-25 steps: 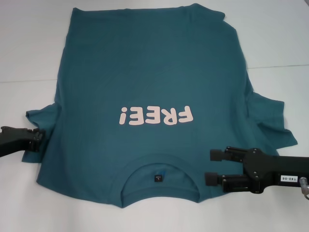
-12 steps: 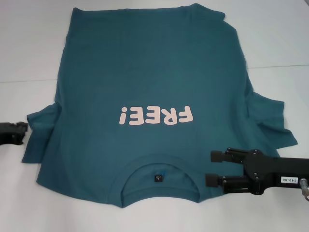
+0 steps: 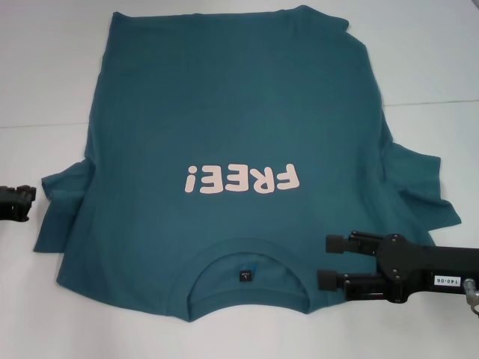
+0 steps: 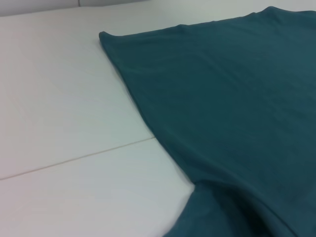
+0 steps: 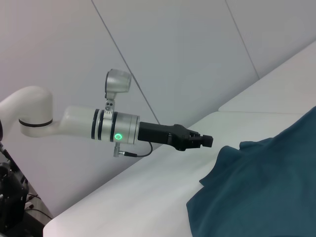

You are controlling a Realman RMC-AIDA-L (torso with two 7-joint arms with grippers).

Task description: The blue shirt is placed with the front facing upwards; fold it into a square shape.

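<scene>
Flat on white table (image 3: 45,75) lay blue shirt (image 3: 232,112), front up, pink "FREE!" print (image 3: 243,179) mid-chest, collar (image 3: 247,280) at near edge, hem far. My right gripper (image 3: 323,259) hovered over near right shoulder beside collar, two fingers (image 3: 337,242) spread apart, holding nothing. My left gripper (image 3: 28,203) sat off cloth, just left of left sleeve (image 3: 60,206); couldn't tell whether its fingers were parted.

The left gripper (image 3: 28,202) is cut off by the head view's 9 o'clock edge; its finger gap cannot be resolved. The right gripper (image 3: 326,260) covers part of the shirt (image 3: 232,112) at 4 o'clock. The neck tag (image 3: 245,274) text is unreadable.
</scene>
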